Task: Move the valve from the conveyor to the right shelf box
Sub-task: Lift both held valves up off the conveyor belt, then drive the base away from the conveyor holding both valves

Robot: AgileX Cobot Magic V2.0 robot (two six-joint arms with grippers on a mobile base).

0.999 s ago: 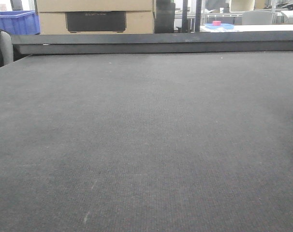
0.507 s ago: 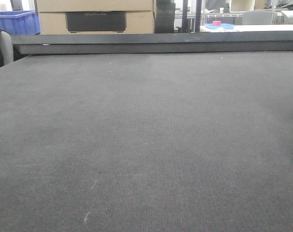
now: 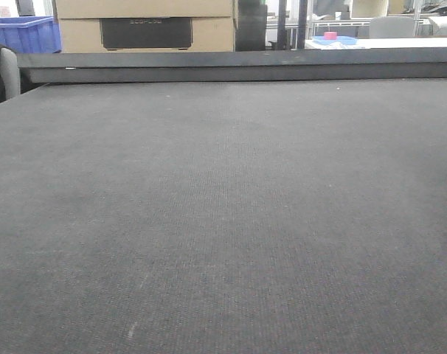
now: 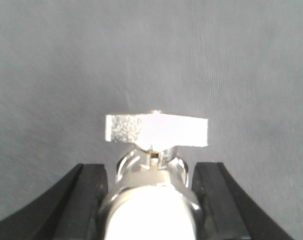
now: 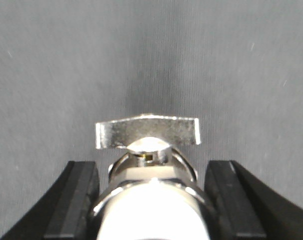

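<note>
Shows no movement in front view since earlier frames. Holds valve clamped in left gripper, lower centre of wrist view; holds second valve clamped likewise in right gripper, over conveyor. Looks past pickup; leaves carry to right shelf box, nowhere visible.

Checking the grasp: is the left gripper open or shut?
Shut on the valve: both black fingers sit against its shiny body, over the conveyor.

The front camera sits low, facing level across the conveyor to its far rim. Both wrist cameras look steeply down on that same belt from close, the left over a valve, the right over a second valve.
</note>
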